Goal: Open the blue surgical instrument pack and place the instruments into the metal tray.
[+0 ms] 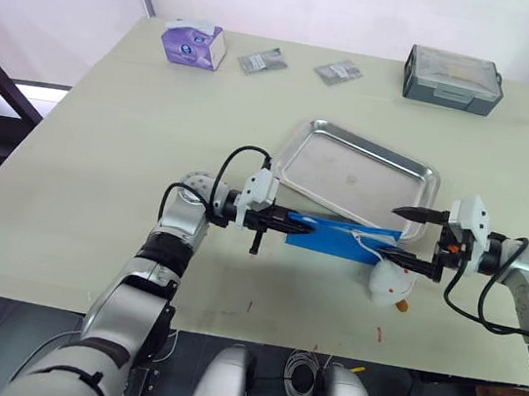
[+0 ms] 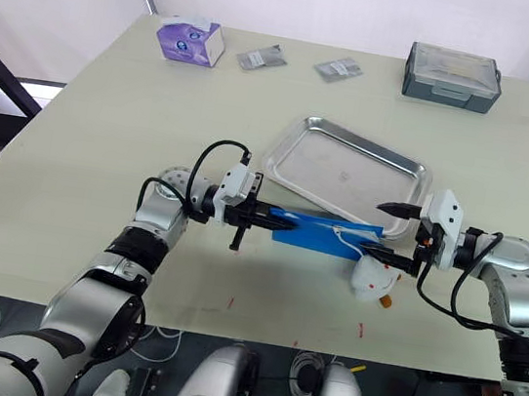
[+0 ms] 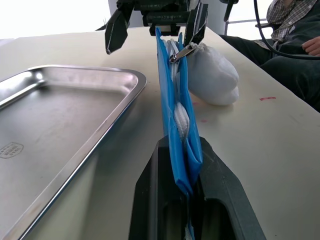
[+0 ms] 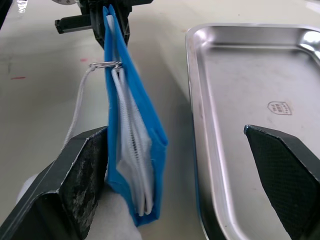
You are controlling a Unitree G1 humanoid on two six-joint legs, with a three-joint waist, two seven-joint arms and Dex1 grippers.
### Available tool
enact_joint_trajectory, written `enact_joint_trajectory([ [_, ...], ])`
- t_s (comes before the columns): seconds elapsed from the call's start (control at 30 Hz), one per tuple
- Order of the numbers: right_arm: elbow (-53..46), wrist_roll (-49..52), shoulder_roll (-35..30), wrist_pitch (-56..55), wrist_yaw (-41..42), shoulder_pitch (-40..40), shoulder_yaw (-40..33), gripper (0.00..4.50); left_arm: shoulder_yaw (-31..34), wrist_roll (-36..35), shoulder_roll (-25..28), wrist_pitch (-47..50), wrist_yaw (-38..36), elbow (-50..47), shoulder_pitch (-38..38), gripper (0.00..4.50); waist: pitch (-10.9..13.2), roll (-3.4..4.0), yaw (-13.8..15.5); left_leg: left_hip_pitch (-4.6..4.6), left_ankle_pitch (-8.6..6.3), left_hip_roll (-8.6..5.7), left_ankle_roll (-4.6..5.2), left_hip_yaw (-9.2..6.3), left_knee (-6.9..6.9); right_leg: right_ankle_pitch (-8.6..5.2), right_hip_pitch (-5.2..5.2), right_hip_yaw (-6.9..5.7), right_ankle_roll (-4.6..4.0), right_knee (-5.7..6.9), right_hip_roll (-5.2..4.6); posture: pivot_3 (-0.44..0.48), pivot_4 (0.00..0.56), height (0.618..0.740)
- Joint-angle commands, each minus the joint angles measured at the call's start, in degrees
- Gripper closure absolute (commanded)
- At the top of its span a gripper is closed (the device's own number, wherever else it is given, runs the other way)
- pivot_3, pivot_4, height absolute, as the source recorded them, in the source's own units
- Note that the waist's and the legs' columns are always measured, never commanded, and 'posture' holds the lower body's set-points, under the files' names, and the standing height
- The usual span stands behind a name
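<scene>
Your left gripper's (image 1: 285,225) fingers (image 3: 220,200) are clamped on one end of the blue surgical instrument pack (image 1: 342,240), which stands on edge just beside the near rim of the metal tray (image 1: 356,176). Your right gripper (image 1: 414,241) has its fingers (image 4: 75,180) spread wide at the pack's other end: one touches the pack's outer face, the other hangs over the tray. Against the pack on the side away from the tray hangs a white plush toy (image 1: 390,283). The pack's zipper pull (image 4: 105,64) sits along its upper edge.
</scene>
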Motion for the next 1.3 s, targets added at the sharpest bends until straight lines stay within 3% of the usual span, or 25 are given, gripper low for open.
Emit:
enact_joint_trajectory([
  [0.03,1.8,-1.0,-1.1,-2.8,1.9,-1.2,-0.6,0.06,-0.1,-1.0,-0.2,0.7,-0.4,-2.9,1.1,4.5,0.0,0.0,0.0,0.0,0.0,0.0,0.0,-0.01,0.0,0.0,0.0,0.0,0.0,0.0,0.0,0.0,0.15,0.727],
  [0.33,6.0,-3.2,-0.7,-5.9,6.8,-4.2,2.4,0.06,0.2,-2.1,-0.6,1.8,0.4,-5.6,2.3,4.5,0.0,0.0,-0.1,0.01,0.0,0.0,0.0,0.0,0.0,0.0,0.0,0.0,0.0,0.01,0.01,0.0,0.15,0.727],
  [0.47,6.8,-3.3,-0.1,-5.8,8.0,-5.8,2.9,1.39,0.0,-2.2,-0.8,2.1,0.7,-6.3,2.8,4.5,0.0,0.0,-0.1,0.01,0.0,0.0,0.0,0.0,0.0,0.0,0.0,0.0,0.0,0.0,0.0,0.0,0.15,0.727],
  [0.67,5.7,-2.2,-0.9,-4.3,9.5,-5.4,2.5,4.31,0.2,-2.4,-0.8,2.3,1.4,-6.6,3.0,4.5,0.0,0.01,-0.1,0.01,0.0,0.01,-0.01,0.0,0.0,0.0,0.0,0.0,0.0,0.01,0.01,0.0,0.15,0.727],
  [1.0,-2.4,1.5,-1.5,0.9,6.6,-2.7,-1.4,4.42,1.3,-2.7,0.1,7.1,4.3,-8.0,3.5,4.5,0.0,0.01,-0.1,0.01,0.0,0.01,-0.01,-0.01,0.0,0.0,-0.01,0.0,0.0,0.03,0.0,0.0,0.15,0.727],
  [1.1,-5.1,2.6,-1.5,2.1,5.5,-1.1,-2.5,4.5,2.6,-3.2,1.2,8.0,5.4,-8.3,4.0,3.57,0.0,0.01,-0.1,0.01,0.0,0.01,-0.01,-0.03,0.0,0.0,0.0,0.0,0.0,0.02,0.01,0.0,0.15,0.727],
  [1.2,-7.6,3.7,-1.5,3.4,4.1,0.2,-3.4,4.5,4.0,-4.0,3.2,9.5,6.0,-9.0,5.3,2.08,0.0,0.01,-0.2,0.01,0.0,0.01,-0.01,-0.05,0.0,0.0,-0.01,0.0,0.0,0.03,0.0,0.0,0.15,0.727],
  [1.3,-9.7,5.1,-1.0,4.9,2.3,1.4,-4.2,4.5,5.6,-5.4,7.0,13.0,5.7,-11.5,8.6,0.92,0.0,0.01,-0.3,0.02,0.0,0.03,-0.01,-0.08,-0.01,0.0,-0.02,0.0,-0.01,0.05,0.03,0.0,0.15,0.727],
])
